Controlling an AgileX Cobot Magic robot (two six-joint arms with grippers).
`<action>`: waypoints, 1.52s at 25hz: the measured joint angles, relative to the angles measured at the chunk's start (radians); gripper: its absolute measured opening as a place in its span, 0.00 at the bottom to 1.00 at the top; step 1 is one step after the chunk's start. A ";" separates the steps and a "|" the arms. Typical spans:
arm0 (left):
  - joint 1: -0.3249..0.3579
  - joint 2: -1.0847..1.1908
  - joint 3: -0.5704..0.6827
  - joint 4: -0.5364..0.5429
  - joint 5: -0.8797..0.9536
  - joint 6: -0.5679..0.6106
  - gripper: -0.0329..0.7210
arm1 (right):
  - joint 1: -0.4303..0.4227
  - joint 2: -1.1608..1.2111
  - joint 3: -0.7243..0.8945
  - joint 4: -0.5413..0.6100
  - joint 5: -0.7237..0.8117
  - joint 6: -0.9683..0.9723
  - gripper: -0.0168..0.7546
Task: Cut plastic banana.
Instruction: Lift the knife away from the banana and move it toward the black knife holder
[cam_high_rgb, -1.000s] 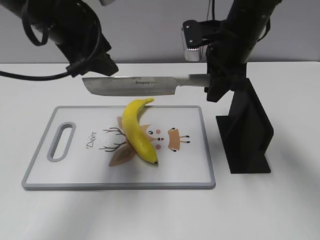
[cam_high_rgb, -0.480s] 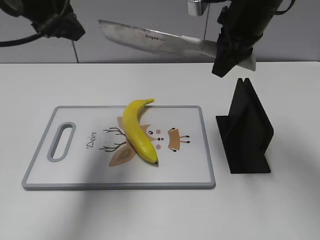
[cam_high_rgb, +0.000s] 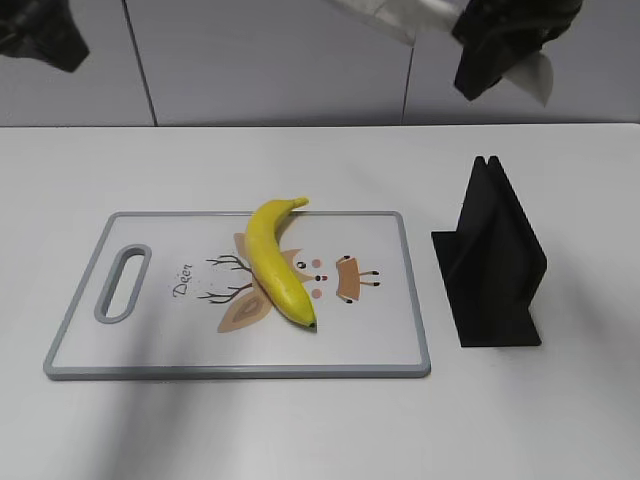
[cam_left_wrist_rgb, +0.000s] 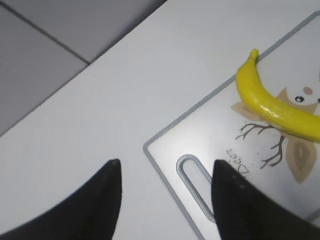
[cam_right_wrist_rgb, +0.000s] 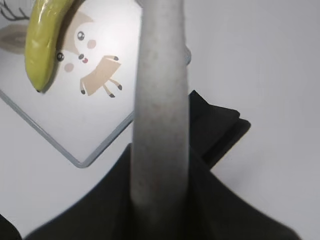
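The plastic banana (cam_high_rgb: 278, 262) lies whole and slanted on the white cutting board (cam_high_rgb: 85, 300), stem toward the far edge. It also shows in the left wrist view (cam_left_wrist_rgb: 272, 107) and the right wrist view (cam_right_wrist_rgb: 45, 35). My right gripper (cam_high_rgb: 500, 40) is high at the top right, shut on a knife (cam_right_wrist_rgb: 160, 90); only a bit of the blade (cam_high_rgb: 390, 15) shows at the top edge. My left gripper (cam_left_wrist_rgb: 167, 167) is open and empty, high above the board's handle end (cam_left_wrist_rgb: 192, 172), and barely in the exterior view (cam_high_rgb: 40, 35).
A black knife stand (cam_high_rgb: 495, 260) stands on the table right of the board; it also shows in the right wrist view (cam_right_wrist_rgb: 220, 125). The board has a deer print and a slot handle (cam_high_rgb: 122, 283) at its left end. A grey wall is behind.
My right gripper has lifted the knife from just above the banana up and to the right, almost out of view. My left arm has risen up and to the left.
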 joint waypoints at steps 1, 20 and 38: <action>0.012 -0.008 0.000 0.010 0.034 -0.042 0.77 | 0.000 -0.017 0.000 -0.003 0.000 0.041 0.25; 0.221 -0.293 0.000 0.037 0.263 -0.273 0.71 | 0.000 -0.310 0.204 -0.003 0.008 0.430 0.25; 0.221 -0.690 0.449 0.044 0.180 -0.393 0.71 | 0.000 -0.466 0.523 -0.045 0.007 0.643 0.25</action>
